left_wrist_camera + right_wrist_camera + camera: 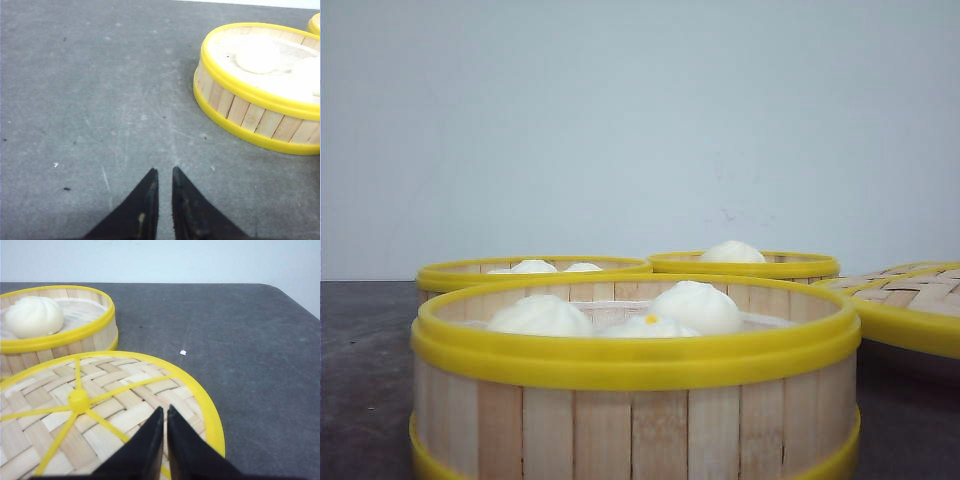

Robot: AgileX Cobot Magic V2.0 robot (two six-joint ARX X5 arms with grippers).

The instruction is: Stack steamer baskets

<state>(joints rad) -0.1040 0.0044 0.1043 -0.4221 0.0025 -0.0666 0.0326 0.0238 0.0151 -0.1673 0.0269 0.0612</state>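
Three steamer baskets of pale slats with yellow rims stand on the dark table. The nearest basket (pixel 635 385) fills the front view and holds three white buns. Behind it stand a second basket (pixel 535 272) at the left and a third (pixel 745 262) at the right, each with buns. My left gripper (pixel 164 170) is shut and empty over bare table, a basket (pixel 260 85) off to one side of it. My right gripper (pixel 164 409) is shut and empty above the woven lid (pixel 100 410), with a one-bun basket (pixel 55 322) beyond the lid.
The flat woven-bamboo lid (pixel 910 300) with a yellow rim lies at the right of the front view, close to the nearest basket. A pale wall closes off the back. The table's far edge and a rounded corner (pixel 280 290) show in the right wrist view.
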